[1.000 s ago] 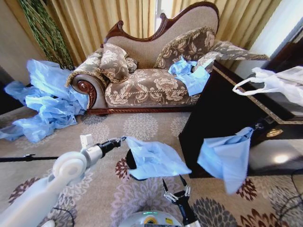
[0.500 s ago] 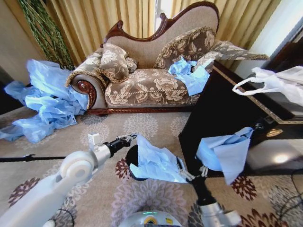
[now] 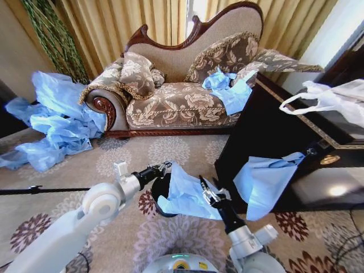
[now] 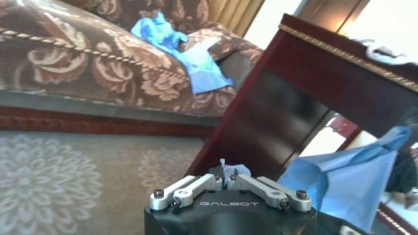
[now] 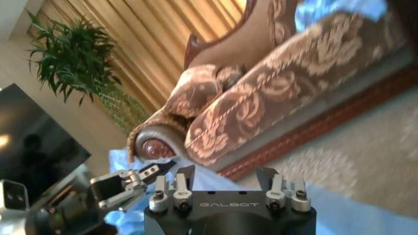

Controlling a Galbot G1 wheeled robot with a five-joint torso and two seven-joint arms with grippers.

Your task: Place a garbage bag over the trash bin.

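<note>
The light-blue garbage bag [image 3: 187, 192] lies crumpled over the small black trash bin [image 3: 156, 197] on the carpet; only the bin's left side shows. My left gripper [image 3: 162, 168] is at the bag's upper left corner, shut on a pinch of blue plastic [image 4: 228, 171]. My right gripper [image 3: 208, 190] reaches up from below and is closing on the bag's right part, its fingers [image 5: 174, 188] still apart with blue plastic between them. The right wrist view shows the left gripper [image 5: 140, 179] close by and a bit of the bag [image 5: 365, 215].
A dark wooden cabinet [image 3: 267, 131] stands close to the right, with another blue bag [image 3: 263, 183] hanging off it and a white handled bag [image 3: 335, 99] on top. The sofa [image 3: 176, 102] is behind, with blue sheeting [image 3: 57, 119] heaped at its left. A black rod [image 3: 34, 190] lies at left.
My right arm has come up from the bottom edge to the bag's right side. The left gripper has carried the bag's corner to the right, over the bin. The hanging blue bag swayed.
</note>
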